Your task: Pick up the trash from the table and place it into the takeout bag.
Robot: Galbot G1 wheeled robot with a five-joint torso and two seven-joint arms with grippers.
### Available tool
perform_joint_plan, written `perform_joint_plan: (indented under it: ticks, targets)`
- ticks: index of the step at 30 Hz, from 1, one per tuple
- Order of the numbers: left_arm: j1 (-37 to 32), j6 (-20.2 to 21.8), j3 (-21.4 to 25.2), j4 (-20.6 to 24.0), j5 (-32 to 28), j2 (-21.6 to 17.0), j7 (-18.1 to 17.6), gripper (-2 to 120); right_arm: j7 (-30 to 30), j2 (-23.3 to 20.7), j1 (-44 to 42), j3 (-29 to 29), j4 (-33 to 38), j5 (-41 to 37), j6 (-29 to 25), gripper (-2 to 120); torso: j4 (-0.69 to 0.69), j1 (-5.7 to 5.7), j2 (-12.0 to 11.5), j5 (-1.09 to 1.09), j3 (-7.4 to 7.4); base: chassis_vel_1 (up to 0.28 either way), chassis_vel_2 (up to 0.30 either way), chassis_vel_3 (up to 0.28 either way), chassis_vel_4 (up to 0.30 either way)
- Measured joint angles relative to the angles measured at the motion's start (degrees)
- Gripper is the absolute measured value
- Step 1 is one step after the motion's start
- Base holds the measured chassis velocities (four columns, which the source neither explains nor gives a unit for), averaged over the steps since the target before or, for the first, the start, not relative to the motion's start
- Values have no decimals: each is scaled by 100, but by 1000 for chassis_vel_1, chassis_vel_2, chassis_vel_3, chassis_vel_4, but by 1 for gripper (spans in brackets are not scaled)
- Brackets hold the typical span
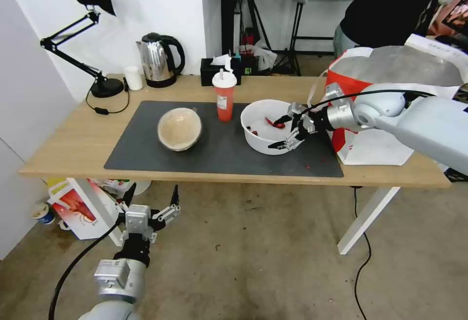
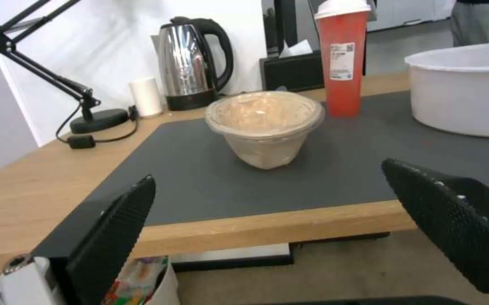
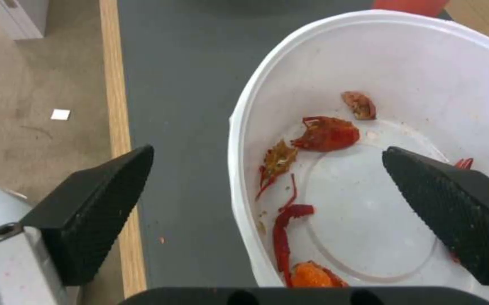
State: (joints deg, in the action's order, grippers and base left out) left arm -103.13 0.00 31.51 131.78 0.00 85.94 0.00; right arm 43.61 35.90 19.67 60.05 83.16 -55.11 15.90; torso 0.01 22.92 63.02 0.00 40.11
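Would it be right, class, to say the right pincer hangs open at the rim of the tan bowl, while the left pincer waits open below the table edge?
Not quite. The right pincer hangs open at the rim of the white bowl, not the tan bowl; the right wrist view shows one finger outside the rim and one over the red scraps. The left pincer does wait open below the table edge.

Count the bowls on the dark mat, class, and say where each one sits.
2. The tan bowl sits left of the red cup; the white bowl sits right of it, with the right gripper open astride its rim.
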Motion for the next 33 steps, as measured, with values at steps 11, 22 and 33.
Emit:
perform_joint_plan:
  ticks: [11, 22, 33]
  targets:
    - [0, 0, 0, 0, 0, 0, 0, 100, 42, 93, 230, 237, -67, -119, 43, 100, 0, 0, 0, 1, 0, 0, 0, 0, 0]
    - [0, 0, 0, 0, 0, 0, 0, 100, 528, 95, 515, 507, -118, -120, 51, 100, -1, 0, 0, 0, 0, 0, 0, 0, 0]
    - [0, 0, 0, 0, 0, 0, 0, 100, 651, 70, 515, 567, -115, 44, 43, 100, -1, 0, 0, 1, 0, 0, 0, 0, 0]
